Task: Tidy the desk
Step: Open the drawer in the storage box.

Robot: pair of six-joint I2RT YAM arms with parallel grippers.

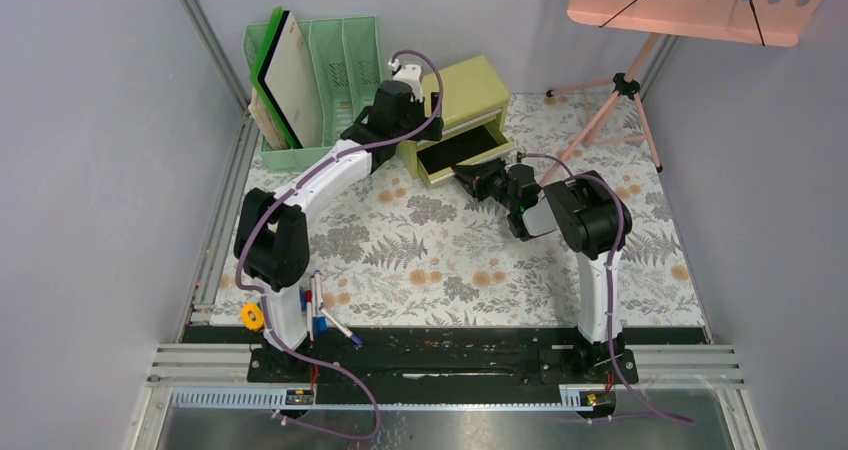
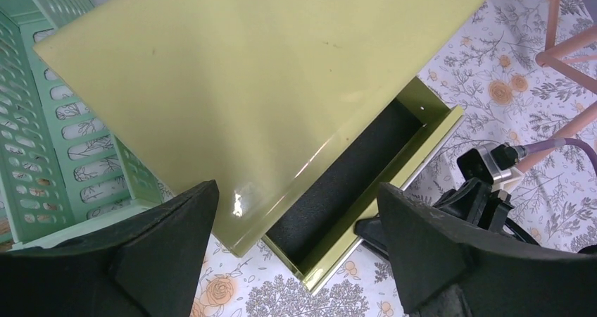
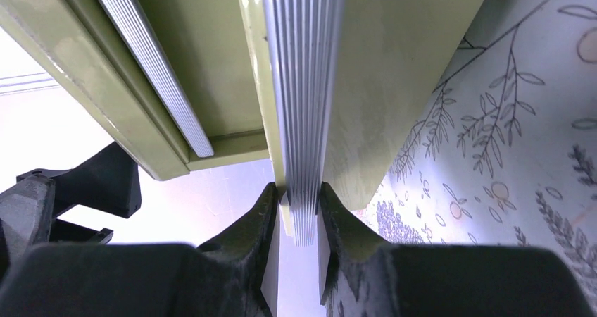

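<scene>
**Right gripper (image 3: 296,208) clamped on the drawer handle**

Black fingers (image 3: 243,239) of the right gripper are clenched on the ribbed silver metal handle (image 3: 303,84), which runs along the front of the lower yellow-green drawer (image 1: 462,152). That drawer stands partly pulled out of the small yellow-green metal drawer chest (image 1: 470,80). The chest sits near the far edge of the desk surface (image 1: 450,260), a large flat tabletop with a pale covering printed with grey ferns and small orange flowers, which fills the middle of the overhead view.

From the left wrist view, the drawer's black-lined inside looks empty. The left gripper (image 2: 297,190) hangs over the chest's top with its fingers released and spread wide, holding nothing. Whether they touch the top cannot be told.

A green plastic mesh file rack (image 1: 345,55) stands at the far left corner. A few pen-like items (image 1: 325,315) lie at the near edge by the left arm's base.

The step in hand appears to be working the drawer. One moment does not show whether it is being opened or closed, but the empty drawer and loose items suggest opening it for stowing.

The next move is to let go of the drawer handle. The grip should be kept square on the thin rib so it does not slip. The left fingers would probably need to press on the chest so it does not slide on the covering.
</scene>
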